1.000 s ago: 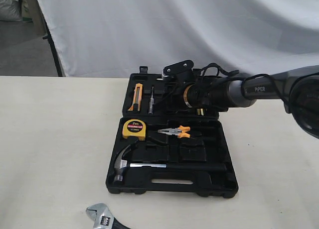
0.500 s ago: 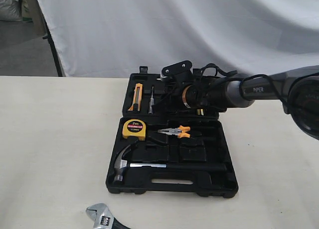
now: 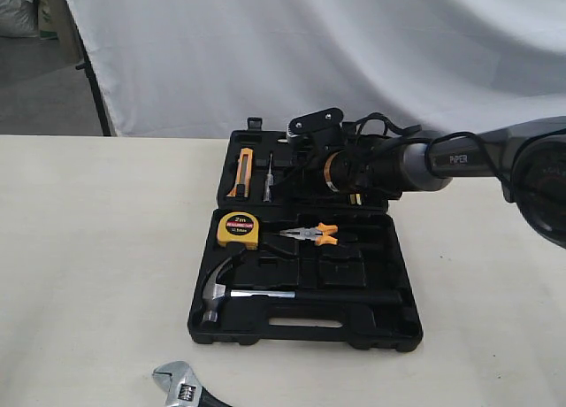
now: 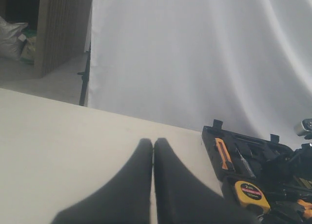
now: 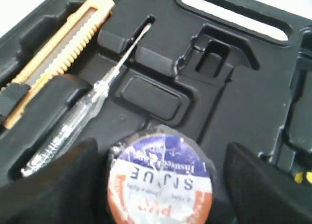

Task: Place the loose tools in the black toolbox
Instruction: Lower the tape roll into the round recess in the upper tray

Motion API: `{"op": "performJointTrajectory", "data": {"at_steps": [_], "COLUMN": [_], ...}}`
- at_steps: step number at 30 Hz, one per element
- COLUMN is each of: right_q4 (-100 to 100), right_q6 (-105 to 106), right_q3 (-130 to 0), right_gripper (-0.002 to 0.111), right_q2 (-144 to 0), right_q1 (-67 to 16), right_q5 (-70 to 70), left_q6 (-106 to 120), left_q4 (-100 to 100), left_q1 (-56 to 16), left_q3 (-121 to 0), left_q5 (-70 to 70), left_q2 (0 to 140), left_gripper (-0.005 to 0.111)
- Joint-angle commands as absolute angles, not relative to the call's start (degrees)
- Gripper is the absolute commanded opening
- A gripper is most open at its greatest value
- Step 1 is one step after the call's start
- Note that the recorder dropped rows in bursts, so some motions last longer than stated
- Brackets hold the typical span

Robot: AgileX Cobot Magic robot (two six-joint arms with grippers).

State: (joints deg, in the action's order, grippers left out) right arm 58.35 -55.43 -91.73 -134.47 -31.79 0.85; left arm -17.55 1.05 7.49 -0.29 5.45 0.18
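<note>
The toolbox (image 3: 389, 323) lies open on the pale worktop (image 3: 88, 248), its two black halves flat, one nearer the camera and one behind it. The right arm (image 3: 442, 164) reaches in over the far half. The hammer (image 3: 221, 287) lies in its recess in the near half, beside the handle slot. The wrench (image 3: 181, 385) lies on the worktop outside the toolbox, in front of the near half, partly cut off by the picture's edge. The left gripper (image 4: 153, 145) hangs above bare worktop, clenched on nothing, its fingers pressed together. The right gripper (image 5: 161, 145) is released, with its fingers spread. The tape roll (image 5: 161, 182) sits between them over the far half, label up, with a dark gap beside it. A tape measure (image 3: 238, 230) and pliers (image 3: 309, 235) sit in the near half. A knife (image 3: 241, 172) and a slim screwdriver (image 3: 269, 179) sit in the far one.
</note>
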Motion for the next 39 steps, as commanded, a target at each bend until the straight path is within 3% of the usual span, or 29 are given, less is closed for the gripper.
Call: {"op": "performJointTrajectory", "data": {"at_steps": [1, 8, 11, 14, 18, 19, 39], "right_q4": [58.14, 58.14, 58.54, 58.54, 58.54, 58.54, 60.07], "right_q6": [-55.83, -55.71, -55.47, -55.09, -55.09, -55.2, -55.07], "right_q3": [-91.95, -91.95, -91.95, -91.95, -91.95, -91.95, -93.88], "right_gripper": [0.078, 0.08, 0.074, 0.049, 0.002, 0.0, 0.0], "right_q2": [-132.93, -129.98, -128.98, -128.86, -129.31, -129.59, -133.88], "right_q1": [-32.15, -32.15, -32.15, -32.15, -32.05, -32.05, -32.05], "right_q5": [0.0, 2.77, 7.57, 7.92, 7.92, 8.03, 6.9], "left_q6": [-17.82, -17.82, -17.82, -17.82, -17.82, -17.82, -17.82], "left_q4": [1.3, 1.3, 1.3, 1.3, 1.3, 1.3, 1.3], "left_q1": [8.94, 8.94, 8.94, 8.94, 8.94, 8.94, 8.94], "left_q3": [-0.44, -0.44, -0.44, -0.44, -0.44, -0.44, -0.44], "left_q5": [5.03, 5.03, 5.03, 5.03, 5.03, 5.03, 5.03], "left_q2": [0.0, 0.0, 0.0, 0.0, 0.0, 0.0, 0.0], "left_gripper": [0.001, 0.001, 0.001, 0.001, 0.001, 0.001, 0.001]}}
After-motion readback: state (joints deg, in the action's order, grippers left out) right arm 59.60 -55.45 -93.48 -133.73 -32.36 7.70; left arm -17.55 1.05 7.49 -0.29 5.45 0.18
